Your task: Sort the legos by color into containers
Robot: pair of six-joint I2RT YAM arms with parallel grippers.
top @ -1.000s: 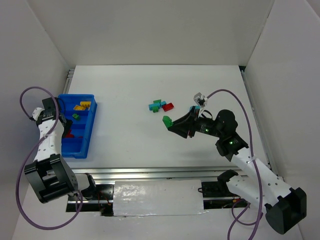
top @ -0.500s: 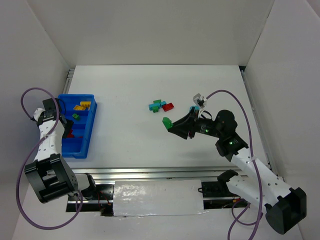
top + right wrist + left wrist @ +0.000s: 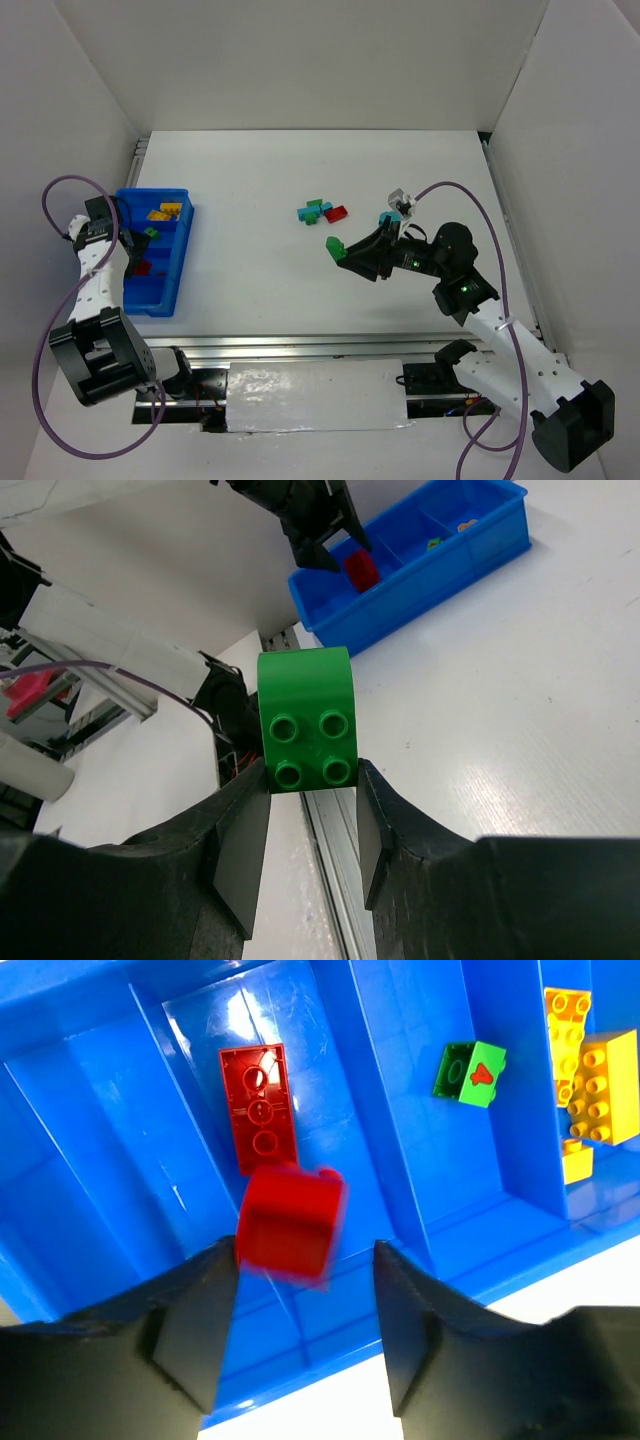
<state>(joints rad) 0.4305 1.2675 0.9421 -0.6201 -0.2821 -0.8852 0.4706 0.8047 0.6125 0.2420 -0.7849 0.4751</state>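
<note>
Left gripper (image 3: 303,1252): over the blue tray at the left side of the desk (image 3: 260,290), jaws standing apart, wider than the brick between them
Red rounded brick (image 3: 290,1220): between the left fingertips, blurred, close against one finger with a clear gap to the other; I cannot tell which way its studs face
Blue tray (image 3: 180,262): long axis running near to far along the left edge, split by cross dividers
Flat red brick (image 3: 258,1108): lying underside up in the compartment below the left gripper, long axis across the tray, parallel with the dividers
Marked green brick (image 3: 470,1072): squarish, in the next compartment toward the far end, turned a little askew to the dividers
Yellow bricks (image 3: 600,1085): in the far compartment, the biggest lying with its long axis along the dividers
Right gripper (image 3: 308,772): raised over the desk right of the middle, pointing left toward the tray, clamped on a green brick
Held green brick (image 3: 307,720): four studs facing the wrist camera, rounded end pointing away from the gripper, long axis in line with the fingers
Loose legos (image 3: 320,212): teal, green and red in a small cluster mid-desk, just beyond the right gripper
Teal brick (image 3: 385,217): alone, to the right of that cluster
</note>
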